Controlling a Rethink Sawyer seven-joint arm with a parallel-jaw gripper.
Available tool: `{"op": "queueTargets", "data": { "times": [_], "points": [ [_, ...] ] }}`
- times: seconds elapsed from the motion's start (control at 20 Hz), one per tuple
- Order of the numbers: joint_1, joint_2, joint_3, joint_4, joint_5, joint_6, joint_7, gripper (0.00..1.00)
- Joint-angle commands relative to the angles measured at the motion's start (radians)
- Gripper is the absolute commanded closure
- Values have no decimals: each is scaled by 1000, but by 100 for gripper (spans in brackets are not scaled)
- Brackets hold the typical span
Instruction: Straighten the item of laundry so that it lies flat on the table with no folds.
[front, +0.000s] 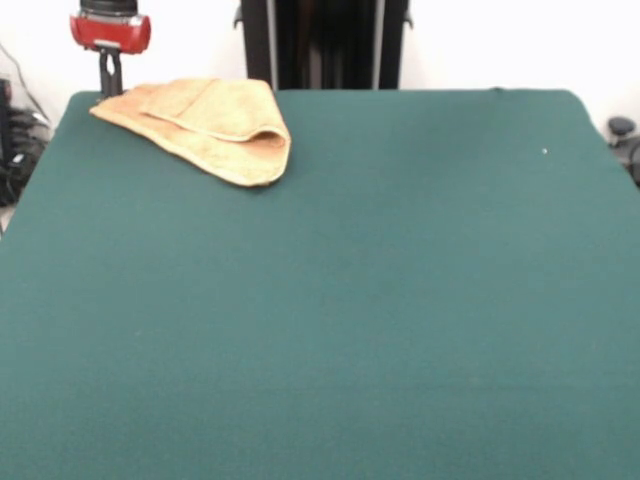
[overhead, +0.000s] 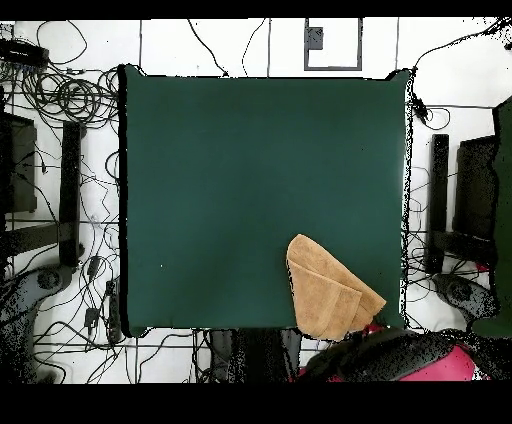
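The orange-tan towel lies folded over on itself near the far left corner of the green table. A doubled flap runs along its right side. In the overhead view the towel sits at the table's bottom right edge, close to the robot. My gripper comes down from its red wrist at the picture's top left. Its thin black fingers stand close together, pinching the towel's far left corner. In the overhead view the gripper sits at the towel's right tip, mostly hidden by the arm.
The robot's black pedestal stands behind the table's far edge. Cables and equipment lie on the floor round the table. The towel's corner lies right at the table's far edge.
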Motion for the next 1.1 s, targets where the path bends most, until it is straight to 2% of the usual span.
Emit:
{"op": "queueTargets", "data": {
  "times": [0.05, 0.9, 1.1],
  "points": [
    [0, 85, 172, -67, 66, -17, 11, 100],
    [-12, 108, 182, -88, 81, -43, -17, 100],
    [15, 76, 184, -74, 21, -10, 74, 100]
  ]
}}
